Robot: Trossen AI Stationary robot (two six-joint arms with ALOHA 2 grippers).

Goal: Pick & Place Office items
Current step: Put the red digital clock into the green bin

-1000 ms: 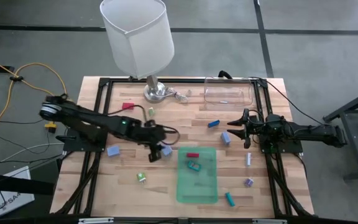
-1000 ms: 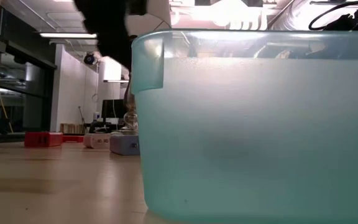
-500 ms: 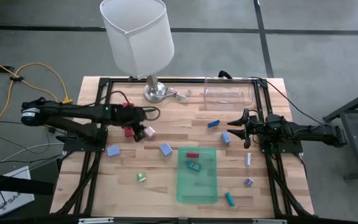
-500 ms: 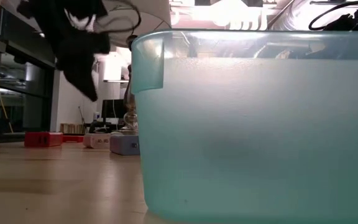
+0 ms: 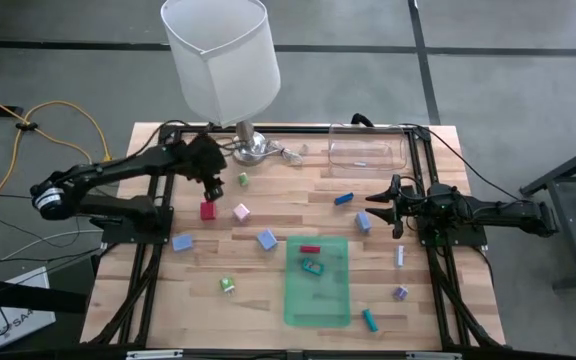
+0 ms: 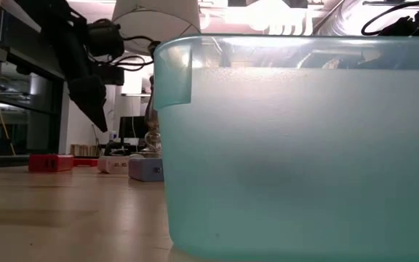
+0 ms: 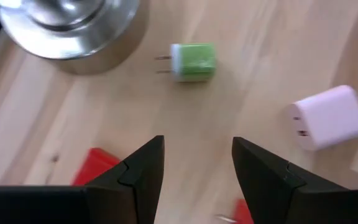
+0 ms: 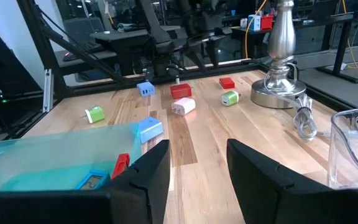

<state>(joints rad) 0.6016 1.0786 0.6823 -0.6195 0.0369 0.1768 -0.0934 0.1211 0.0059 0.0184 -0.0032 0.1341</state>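
The left hand [image 5: 211, 183], fingers parted and empty, hovers with the green plug [image 7: 192, 61] just ahead and the pink plug [image 7: 328, 116] off to one side, while the right hand [image 5: 393, 205], open too per its wrist view, waits beside a blue block [image 5: 363, 221] on the worktop [image 5: 268, 300].

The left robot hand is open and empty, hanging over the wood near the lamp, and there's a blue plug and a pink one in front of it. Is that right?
Almost. The left gripper is open and empty near the lamp base, and the pink plug is there, but the other plug is green, not blue. The left wrist view shows it clearly.
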